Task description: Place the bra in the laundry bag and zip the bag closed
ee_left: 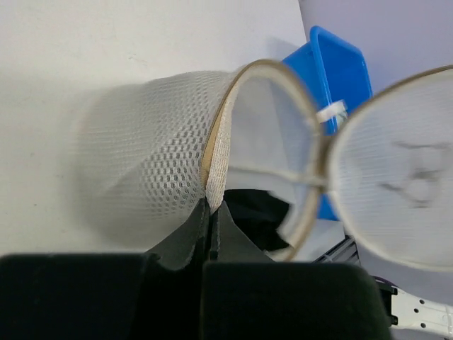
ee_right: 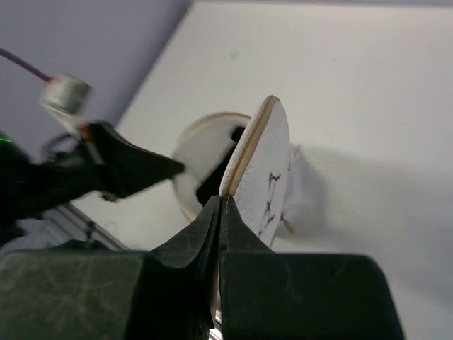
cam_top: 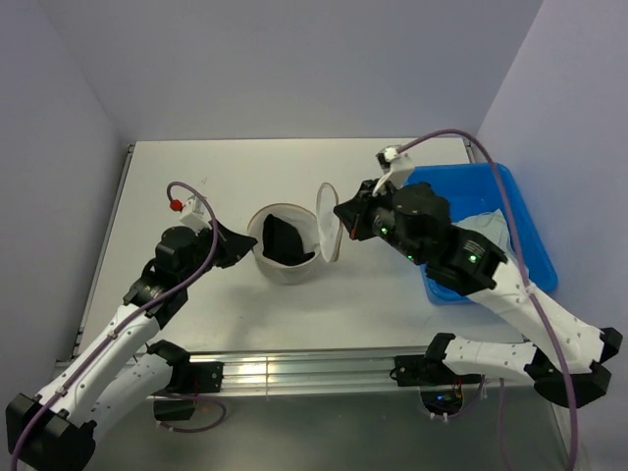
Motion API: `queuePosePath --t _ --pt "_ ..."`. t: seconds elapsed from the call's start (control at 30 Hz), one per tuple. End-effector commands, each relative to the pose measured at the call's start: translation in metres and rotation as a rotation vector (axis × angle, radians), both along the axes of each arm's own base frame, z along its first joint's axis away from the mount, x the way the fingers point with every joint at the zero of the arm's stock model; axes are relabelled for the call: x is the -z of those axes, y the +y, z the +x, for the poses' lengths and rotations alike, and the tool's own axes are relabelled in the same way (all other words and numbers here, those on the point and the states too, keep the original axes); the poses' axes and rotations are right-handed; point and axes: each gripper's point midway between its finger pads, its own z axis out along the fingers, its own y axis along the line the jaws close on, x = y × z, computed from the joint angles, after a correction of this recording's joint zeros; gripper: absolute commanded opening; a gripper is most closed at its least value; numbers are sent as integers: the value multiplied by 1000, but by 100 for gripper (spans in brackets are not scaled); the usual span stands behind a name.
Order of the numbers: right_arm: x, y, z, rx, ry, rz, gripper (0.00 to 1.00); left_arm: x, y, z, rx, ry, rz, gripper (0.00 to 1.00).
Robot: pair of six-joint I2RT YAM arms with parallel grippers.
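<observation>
The cream mesh laundry bag (cam_top: pixel 276 269) stands open at the table's middle, with the black bra (cam_top: pixel 284 241) inside it. Its round lid (cam_top: pixel 328 224) stands upright on edge at the bag's right side. My left gripper (cam_top: pixel 243 245) is shut on the bag's left rim; the wrist view shows that rim (ee_left: pixel 216 170) pinched between the jaws (ee_left: pixel 214 207) and the bra (ee_left: pixel 258 212) dark inside. My right gripper (cam_top: pixel 343 218) is shut on the lid's zip edge (ee_right: pixel 241 159), with the jaws (ee_right: pixel 222 200) closed on it. The lid's dark mark (ee_right: pixel 270 198) shows.
A blue plastic bin (cam_top: pixel 520 221) sits at the table's right, under my right arm. It also shows in the left wrist view (ee_left: pixel 340 74). The table's metal rail (cam_top: pixel 294 371) runs along the near edge.
</observation>
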Motion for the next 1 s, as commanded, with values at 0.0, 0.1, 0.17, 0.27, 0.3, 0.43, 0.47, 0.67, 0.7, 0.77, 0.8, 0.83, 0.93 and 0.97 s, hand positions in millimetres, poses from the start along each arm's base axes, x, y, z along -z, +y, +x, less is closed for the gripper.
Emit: queuePosePath --t 0.0,0.1,0.17,0.27,0.3,0.43,0.47,0.67,0.7,0.77,0.8,0.83,0.93,0.97 --pt "10 -1 9 40 2 -2 0 -35 3 8 3 -71 51 0" --pt "-11 -12 4 43 -44 25 0 -39 13 14 -43 -82 107 0" --pt "-2 -7 2 17 -35 31 0 -32 21 18 -76 -73 138 0" --pt "26 9 2 -32 21 17 0 -17 27 22 -105 -40 133 0" --pt "25 13 1 -45 21 27 0 -19 30 22 -118 -46 127 0" --pt "18 18 2 -65 -9 61 0 -22 53 23 -232 -72 126 0" --pt "21 18 3 -59 -6 53 0 -21 57 24 -246 -68 127 0" --pt "50 27 16 -74 44 88 0 20 74 26 -334 28 170 0" --pt "50 28 18 -75 42 97 0 18 82 24 -367 18 166 0" --pt "47 29 23 -77 36 118 0 15 91 21 -408 5 159 0" --pt "54 31 26 -82 49 112 0 14 98 19 -442 -7 158 0" --pt "60 31 31 -72 62 109 0 15 100 18 -451 -4 159 0" --pt "93 31 50 -43 126 91 0 28 104 15 -473 34 160 0" --pt "102 28 55 -28 143 84 0 31 105 14 -474 43 161 6"
